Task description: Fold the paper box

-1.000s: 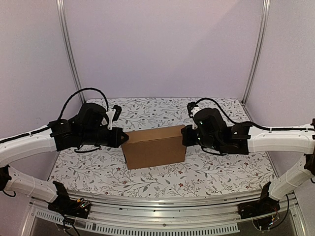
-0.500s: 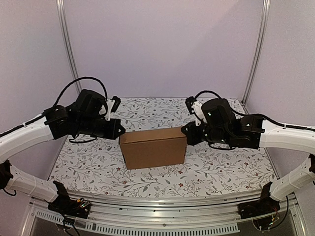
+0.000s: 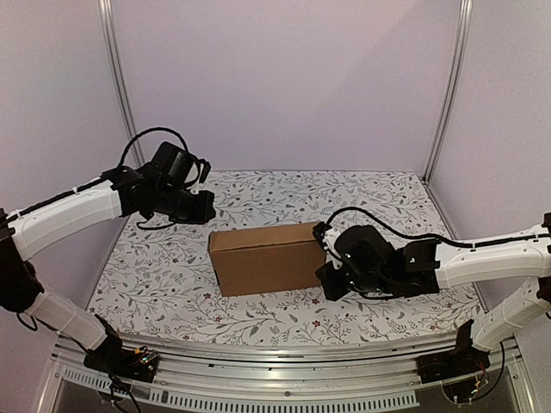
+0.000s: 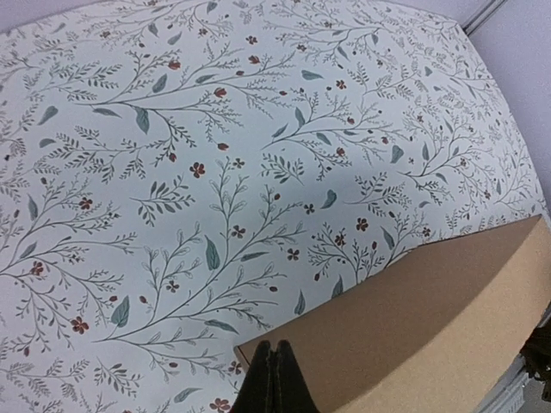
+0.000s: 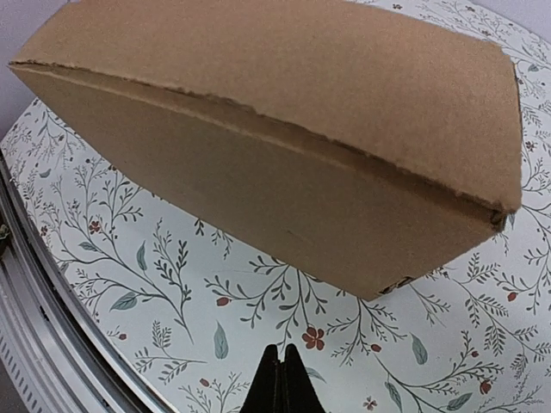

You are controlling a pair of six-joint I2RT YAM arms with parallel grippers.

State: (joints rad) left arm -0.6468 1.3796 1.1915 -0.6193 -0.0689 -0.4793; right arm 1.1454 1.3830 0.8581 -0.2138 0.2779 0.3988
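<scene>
The table (image 3: 284, 194) wears a white cloth (image 3: 172, 292) printed with grey-green leafy sprigs and small red flowers. A metal rail (image 3: 275, 354) runs along its near edge. 1 thing rests on it: the paper box (image 3: 269, 256), brown cardboard, closed, near the middle, its long side roughly along that edge.

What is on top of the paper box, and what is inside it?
Nothing lies on top of the paper box; its upper face is bare brown cardboard. The box is closed, so whatever is inside is hidden. It rests on the floral tablecloth.
</scene>
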